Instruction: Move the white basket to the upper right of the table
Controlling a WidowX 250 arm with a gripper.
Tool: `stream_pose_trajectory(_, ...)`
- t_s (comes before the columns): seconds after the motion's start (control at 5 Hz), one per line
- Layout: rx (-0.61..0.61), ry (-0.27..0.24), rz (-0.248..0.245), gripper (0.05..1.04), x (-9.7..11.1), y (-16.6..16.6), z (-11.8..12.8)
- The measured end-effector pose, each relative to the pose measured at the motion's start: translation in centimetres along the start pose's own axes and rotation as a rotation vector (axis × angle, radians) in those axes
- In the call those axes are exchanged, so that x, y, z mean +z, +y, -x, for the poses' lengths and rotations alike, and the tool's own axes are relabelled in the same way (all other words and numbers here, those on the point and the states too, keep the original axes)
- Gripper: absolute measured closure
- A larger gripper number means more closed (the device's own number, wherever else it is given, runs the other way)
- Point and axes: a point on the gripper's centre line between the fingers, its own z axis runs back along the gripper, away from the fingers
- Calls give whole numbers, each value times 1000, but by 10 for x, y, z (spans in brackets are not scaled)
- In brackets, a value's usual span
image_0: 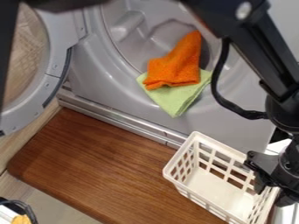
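The black gripper [271, 192] is at the lower right, over the right-hand end of the white basket [225, 186]. Its fingers stand apart, one inside the basket and the other beyond the rim, so the gripper is open astride that end. The basket stands upright at the lower right of the brown wooden table [111, 166], and its inside looks bare where it shows. Part of its right rim is hidden behind the gripper.
Behind the table is a grey washing machine [123, 103] with its round door [55, 74] swung out at the left. An orange cloth [178, 63] and a light green cloth [175, 98] hang over the drum opening. A cable loops beside the arm.
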Motion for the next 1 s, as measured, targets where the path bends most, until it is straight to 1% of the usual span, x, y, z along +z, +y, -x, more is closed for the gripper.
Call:
stream_pose_trajectory(0.2,7,7,-5,160,-2,2,5)
stream_pose_trajectory(0.4,10,13,-7,73,-5,4,14)
stream_pose_trajectory(0.6,7,-29,35,77,6,-3,9)
stream_pose_trajectory(0.8,3,-37,83,83,10,-13,9)
stream_pose_trajectory(1.0,-16,-89,121,83,31,-19,7)
